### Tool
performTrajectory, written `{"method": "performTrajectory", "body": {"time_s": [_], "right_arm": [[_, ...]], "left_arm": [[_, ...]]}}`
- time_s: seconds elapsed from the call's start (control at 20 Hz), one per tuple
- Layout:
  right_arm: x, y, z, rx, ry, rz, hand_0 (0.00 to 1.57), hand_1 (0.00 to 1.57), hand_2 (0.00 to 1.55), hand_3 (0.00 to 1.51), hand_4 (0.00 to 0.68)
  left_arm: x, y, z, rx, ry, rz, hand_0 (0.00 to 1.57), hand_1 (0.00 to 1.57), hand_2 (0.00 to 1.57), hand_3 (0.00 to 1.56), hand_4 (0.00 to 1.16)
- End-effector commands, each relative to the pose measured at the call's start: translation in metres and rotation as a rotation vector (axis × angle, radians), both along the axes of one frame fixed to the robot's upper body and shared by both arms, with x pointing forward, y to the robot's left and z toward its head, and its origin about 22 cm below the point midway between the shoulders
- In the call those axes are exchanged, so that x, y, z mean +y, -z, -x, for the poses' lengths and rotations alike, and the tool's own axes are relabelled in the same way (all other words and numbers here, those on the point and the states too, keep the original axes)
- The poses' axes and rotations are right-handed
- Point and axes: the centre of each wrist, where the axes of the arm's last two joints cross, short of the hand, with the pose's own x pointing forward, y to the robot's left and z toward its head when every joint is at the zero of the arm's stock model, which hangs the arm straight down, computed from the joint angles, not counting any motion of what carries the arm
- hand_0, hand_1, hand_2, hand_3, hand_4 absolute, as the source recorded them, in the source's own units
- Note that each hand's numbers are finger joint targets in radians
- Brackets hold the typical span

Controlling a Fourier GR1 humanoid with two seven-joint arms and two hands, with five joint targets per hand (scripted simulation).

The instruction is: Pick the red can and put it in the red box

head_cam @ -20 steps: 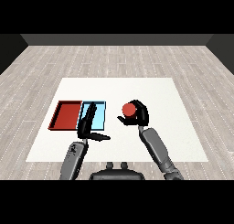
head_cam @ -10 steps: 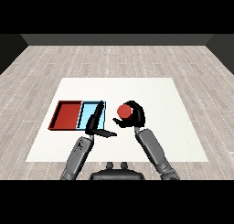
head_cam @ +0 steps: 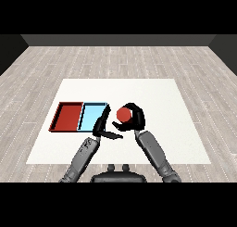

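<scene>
No brand, label or writing is showing on anything in view. The right hand (head_cam: 132,119) is curling round the red can (head_cam: 123,113), fingers arching over its far side and the thumb lying beneath its near side, so the can is sitting inside the grasp with its round red face turned toward the head view. Whether the can is touching the white table (head_cam: 157,101) or hanging just above it cannot be told.

To the left of that hand, the left hand (head_cam: 102,125) is reaching forward with straight fingers and its thumb sticking out toward the right hand; it is holding nothing. Its fingertips are lying against the far right corner of the light blue tray (head_cam: 92,116). Just beyond that tray's left wall, and touching it, the red tray (head_cam: 68,116) is lying well apart from the right hand. Both trays are showing only their bare floors.
</scene>
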Motion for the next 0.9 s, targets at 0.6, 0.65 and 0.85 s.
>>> {"method": "performTrajectory", "body": {"time_s": [0.6,0.65,0.85], "right_arm": [[0.024,0.008,0.025,-0.028,-0.041,-0.038,1.44,1.44,1.43,1.39,0.661],[0.017,-0.017,0.003,-0.028,-0.068,-0.060,1.44,1.44,1.43,1.40,0.658],[0.026,-0.008,0.025,-0.012,-0.085,-0.075,1.50,1.50,1.44,1.40,0.640]], "left_arm": [[-0.028,0.026,-0.007,0.039,0.039,0.041,0.00,0.00,0.00,0.00,0.00],[-0.040,0.010,-0.002,0.047,0.039,0.032,0.00,0.00,0.00,0.00,0.00],[-0.014,0.026,-0.006,0.059,0.057,0.061,0.00,0.00,0.00,0.00,0.00]]}}
